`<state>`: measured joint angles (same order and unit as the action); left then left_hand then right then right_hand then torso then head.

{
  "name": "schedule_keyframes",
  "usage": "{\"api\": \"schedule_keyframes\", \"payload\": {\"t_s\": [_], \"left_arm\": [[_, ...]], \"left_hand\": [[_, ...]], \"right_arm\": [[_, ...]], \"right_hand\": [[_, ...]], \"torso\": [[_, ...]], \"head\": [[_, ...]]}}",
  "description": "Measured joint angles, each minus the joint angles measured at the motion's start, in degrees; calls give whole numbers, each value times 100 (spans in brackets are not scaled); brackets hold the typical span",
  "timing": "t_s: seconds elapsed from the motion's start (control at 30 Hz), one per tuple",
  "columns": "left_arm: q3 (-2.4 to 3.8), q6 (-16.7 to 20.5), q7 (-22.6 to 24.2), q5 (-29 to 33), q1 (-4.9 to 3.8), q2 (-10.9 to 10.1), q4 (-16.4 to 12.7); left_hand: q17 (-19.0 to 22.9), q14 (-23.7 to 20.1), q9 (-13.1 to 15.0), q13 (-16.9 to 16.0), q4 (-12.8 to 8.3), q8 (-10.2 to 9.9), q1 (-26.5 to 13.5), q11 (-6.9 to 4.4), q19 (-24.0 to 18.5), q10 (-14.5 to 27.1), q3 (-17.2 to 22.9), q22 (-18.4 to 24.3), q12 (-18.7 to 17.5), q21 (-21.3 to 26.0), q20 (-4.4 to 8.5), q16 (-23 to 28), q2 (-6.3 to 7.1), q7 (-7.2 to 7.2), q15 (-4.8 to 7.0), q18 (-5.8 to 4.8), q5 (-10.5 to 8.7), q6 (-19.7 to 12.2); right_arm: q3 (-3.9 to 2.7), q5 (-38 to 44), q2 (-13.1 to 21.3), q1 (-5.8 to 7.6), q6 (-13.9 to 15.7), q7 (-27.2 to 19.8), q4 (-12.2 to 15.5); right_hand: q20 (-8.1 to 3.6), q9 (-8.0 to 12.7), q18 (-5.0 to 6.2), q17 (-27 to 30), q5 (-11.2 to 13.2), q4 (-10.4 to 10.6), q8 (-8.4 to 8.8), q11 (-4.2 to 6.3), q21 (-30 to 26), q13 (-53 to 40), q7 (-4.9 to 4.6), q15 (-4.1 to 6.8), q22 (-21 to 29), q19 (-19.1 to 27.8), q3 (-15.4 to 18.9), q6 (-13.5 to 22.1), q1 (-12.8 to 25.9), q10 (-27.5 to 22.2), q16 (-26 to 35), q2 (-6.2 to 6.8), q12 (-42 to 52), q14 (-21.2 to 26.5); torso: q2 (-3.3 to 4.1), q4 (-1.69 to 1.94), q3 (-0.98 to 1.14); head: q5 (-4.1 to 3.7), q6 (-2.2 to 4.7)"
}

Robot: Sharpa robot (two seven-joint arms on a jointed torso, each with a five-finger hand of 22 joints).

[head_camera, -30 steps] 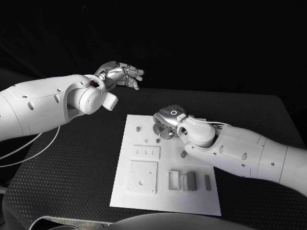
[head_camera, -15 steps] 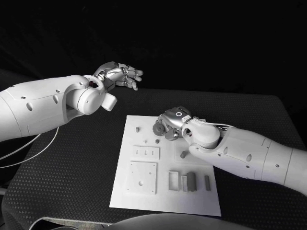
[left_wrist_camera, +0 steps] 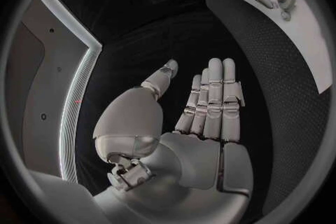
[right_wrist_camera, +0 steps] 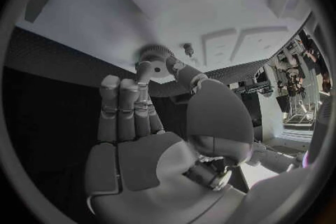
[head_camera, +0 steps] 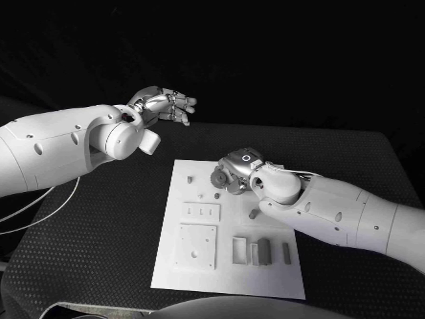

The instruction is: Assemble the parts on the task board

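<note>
Right silver many-fingered hand works over the far edge of the white flat task board, fingers around a small round toothed grey part resting on the plate — likely about to be gripped. Left silver hand hovers beyond the table's far edge, fingers apart, holding nothing. No legible writing.

A black table carries the white task board.

L hand raised, fingers straight; R hand not yet gripping.
</note>
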<state>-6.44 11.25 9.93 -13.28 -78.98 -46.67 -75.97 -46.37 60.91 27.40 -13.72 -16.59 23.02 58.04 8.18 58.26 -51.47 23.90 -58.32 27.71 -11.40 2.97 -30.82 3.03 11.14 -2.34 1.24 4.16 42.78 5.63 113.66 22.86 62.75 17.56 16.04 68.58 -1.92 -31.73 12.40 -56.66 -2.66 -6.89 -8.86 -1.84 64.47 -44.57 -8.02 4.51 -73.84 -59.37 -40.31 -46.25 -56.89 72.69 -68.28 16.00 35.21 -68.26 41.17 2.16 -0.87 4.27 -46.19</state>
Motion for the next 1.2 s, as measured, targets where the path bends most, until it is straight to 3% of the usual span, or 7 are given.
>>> {"api": "schedule_keyframes", "payload": {"t_s": [0.5, 0.7, 1.2], "left_arm": [[0, -16, -6, -1, 0, 1, 1], [0, -20, -7, -1, 0, 3, 0], [0, -21, -9, -3, 0, -6, -29]], "left_hand": [[0, 0, 0, 1, 0, 0, 0, 0, 0, 0, 0, -4, 0, 0, 0, 0, 0, 0, 0, 0, 0, 0], [0, 0, -5, 1, 0, 0, 0, 0, 0, 0, 0, -4, 0, 0, 0, 0, 0, 0, 0, 0, 0, 0], [0, 0, -4, -3, 0, 0, 0, 0, 0, 0, 0, -3, 0, 0, 0, 0, -1, 0, 0, 0, 0, 0]], "right_arm": [[-1, -14, -90, -19, 4, -11, -129], [-1, -18, -108, -25, -1, -16, -134], [-6, -21, -170, -35, -19, -31, -239]], "right_hand": [[1, -47, 0, -4, 0, 63, -83, 0, 0, -7, -50, 0, -1, 0, 0, 7, -85, 0, 0, -40, 29, 0], [11, -119, -1, -9, 0, 39, -212, 15, 0, -12, 3, -1, -19, -10, 24, -232, -137, -13, 0, -92, 55, -1], [12, -146, -2, -8, 0, 39, -212, 22, 0, -11, 13, -1, -25, -10, 56, -245, -137, -21, 0, -92, 53, -1]], "torso": [[1, 10, -3], [1, 6, -3], [5, 9, 2]], "head": [[9, -22], [11, -35], [16, -63]]}}
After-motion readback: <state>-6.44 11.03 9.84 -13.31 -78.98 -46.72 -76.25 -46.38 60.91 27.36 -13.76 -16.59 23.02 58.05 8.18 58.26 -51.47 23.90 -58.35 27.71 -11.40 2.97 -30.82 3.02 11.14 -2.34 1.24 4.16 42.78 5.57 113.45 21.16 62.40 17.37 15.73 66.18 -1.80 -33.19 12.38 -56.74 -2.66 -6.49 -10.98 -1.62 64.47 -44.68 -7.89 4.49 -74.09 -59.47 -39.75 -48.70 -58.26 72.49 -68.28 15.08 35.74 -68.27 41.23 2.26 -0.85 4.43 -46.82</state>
